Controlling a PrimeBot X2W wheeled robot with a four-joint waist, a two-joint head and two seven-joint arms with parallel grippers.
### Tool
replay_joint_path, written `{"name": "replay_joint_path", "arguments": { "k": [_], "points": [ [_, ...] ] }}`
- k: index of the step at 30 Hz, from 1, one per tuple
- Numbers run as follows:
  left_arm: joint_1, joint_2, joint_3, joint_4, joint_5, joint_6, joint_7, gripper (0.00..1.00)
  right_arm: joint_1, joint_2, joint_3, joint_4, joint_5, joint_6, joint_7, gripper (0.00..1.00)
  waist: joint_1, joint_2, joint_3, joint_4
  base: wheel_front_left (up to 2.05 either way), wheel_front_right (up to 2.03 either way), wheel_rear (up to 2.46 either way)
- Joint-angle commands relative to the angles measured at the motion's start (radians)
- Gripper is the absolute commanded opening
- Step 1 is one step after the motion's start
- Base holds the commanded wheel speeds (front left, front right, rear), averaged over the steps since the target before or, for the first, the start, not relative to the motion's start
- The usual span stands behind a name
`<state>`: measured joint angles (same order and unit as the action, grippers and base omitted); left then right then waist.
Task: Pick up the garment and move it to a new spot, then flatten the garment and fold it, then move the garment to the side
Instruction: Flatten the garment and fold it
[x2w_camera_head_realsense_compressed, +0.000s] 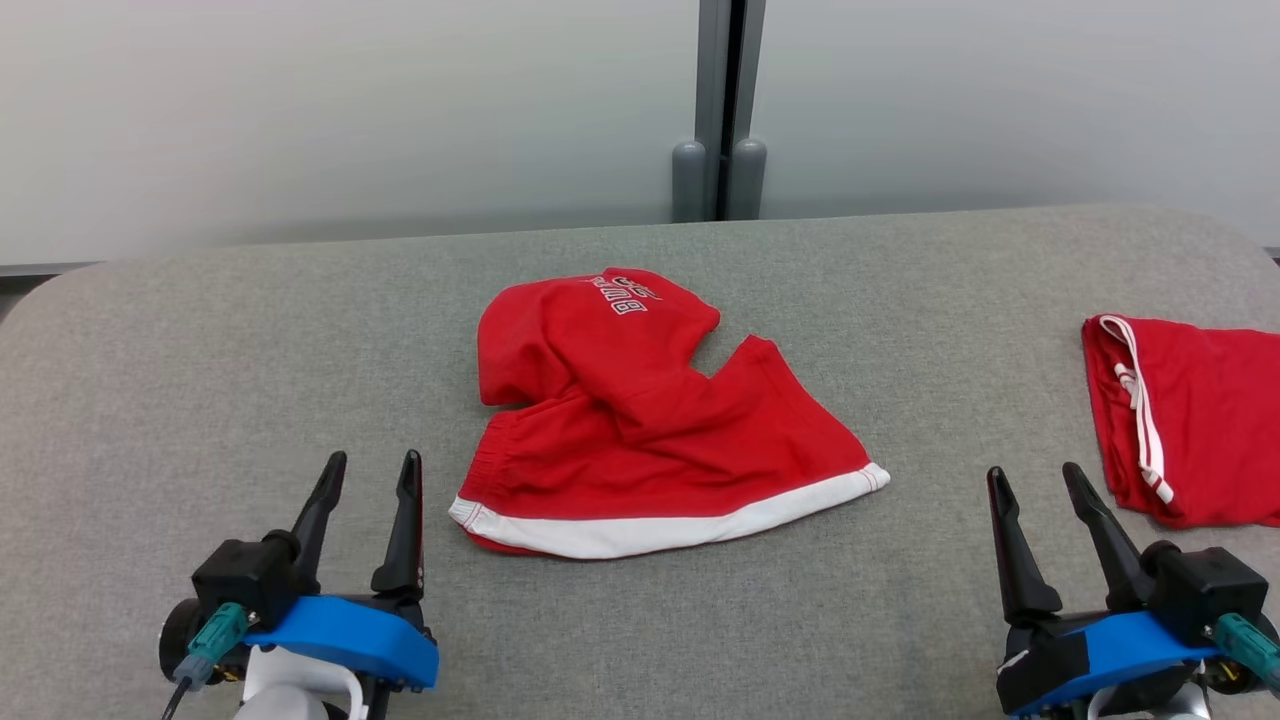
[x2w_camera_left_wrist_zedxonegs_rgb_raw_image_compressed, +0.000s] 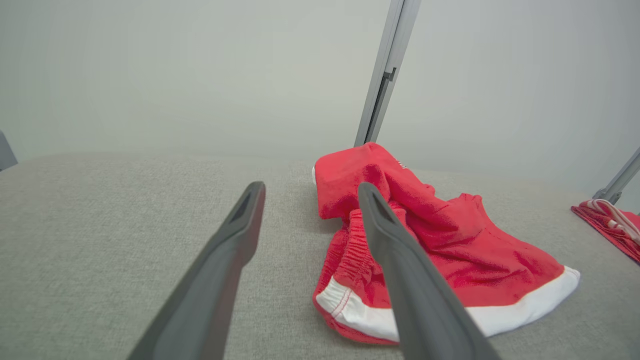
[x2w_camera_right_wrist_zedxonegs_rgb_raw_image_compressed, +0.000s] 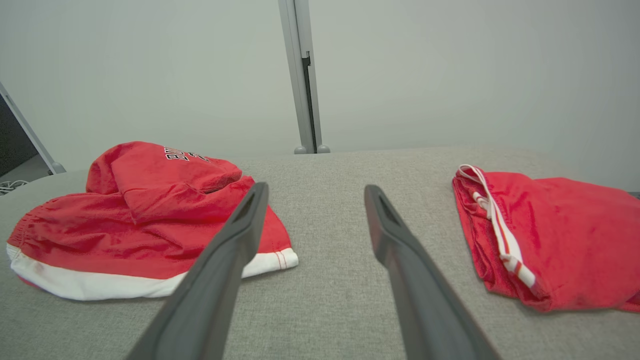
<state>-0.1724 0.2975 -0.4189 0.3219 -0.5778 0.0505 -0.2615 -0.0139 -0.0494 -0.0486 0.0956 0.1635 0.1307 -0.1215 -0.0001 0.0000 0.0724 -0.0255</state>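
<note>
While the left end effector (x2w_camera_head_realsense_compressed: 374, 460) and right end effector (x2w_camera_head_realsense_compressed: 1032, 470) rest open and empty, the garment (x2w_camera_head_realsense_compressed: 650, 420) lies rumpled on the bench (x2w_camera_head_realsense_compressed: 200, 350) (one leg flopped over); flattening looks next, needing corner grips

The garment (x2w_camera_head_realsense_compressed: 640, 420) lies centred on the worktop (x2w_camera_head_realsense_compressed: 250, 350); a second garment (x2w_camera_head_realsense_compressed: 1200, 420) lies well apart at its right edge.
</note>
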Motion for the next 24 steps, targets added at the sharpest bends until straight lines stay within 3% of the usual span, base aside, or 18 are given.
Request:
{"name": "replay_joint_path", "arguments": {
  "k": [1, 7, 10, 18, 24],
  "points": [
    [0.02, -0.006, 0.031, -0.03, 0.026, -0.005, -0.004, 1.0, 0.013, -0.002, -0.005, -0.004, -0.005, 0.0, 0.004, 1.0, 0.0001, 0.0, -0.006, 0.005, 0.0, 0.0, 0.0],
    [0.102, -0.036, 0.145, -0.099, 0.132, 0.009, -0.004, 1.0, 0.03, -0.002, -0.008, 0.016, -0.011, 0.0, 0.024, 1.0, 0.0001, 0.0, -0.036, 0.016, 0.0, 0.0, 0.0],
    [0.144, -0.05, 0.177, -0.091, 0.156, -0.009, -0.004, 1.0, 0.047, -0.002, -0.005, 0.032, -0.006, 0.0, 0.027, 1.0, 0.0001, 0.0, -0.054, 0.018, 0.0, 0.0, 0.0],
    [0.178, -0.069, 0.204, -0.036, 0.187, -0.059, -0.004, 1.0, 0.068, -0.002, 0.011, 0.066, 0.013, 0.0, 0.02, 1.0, 0.0001, 0.0, -0.077, 0.017, 0.0, 0.0, 0.0],
    [0.158, -0.072, 0.207, -0.012, 0.202, -0.074, -0.005, 1.0, 0.065, -0.002, 0.026, 0.083, 0.027, 0.0, 0.006, 1.0, 0.0001, 0.0, -0.079, 0.015, 0.0, 0.0, 0.0]
  ]
}}
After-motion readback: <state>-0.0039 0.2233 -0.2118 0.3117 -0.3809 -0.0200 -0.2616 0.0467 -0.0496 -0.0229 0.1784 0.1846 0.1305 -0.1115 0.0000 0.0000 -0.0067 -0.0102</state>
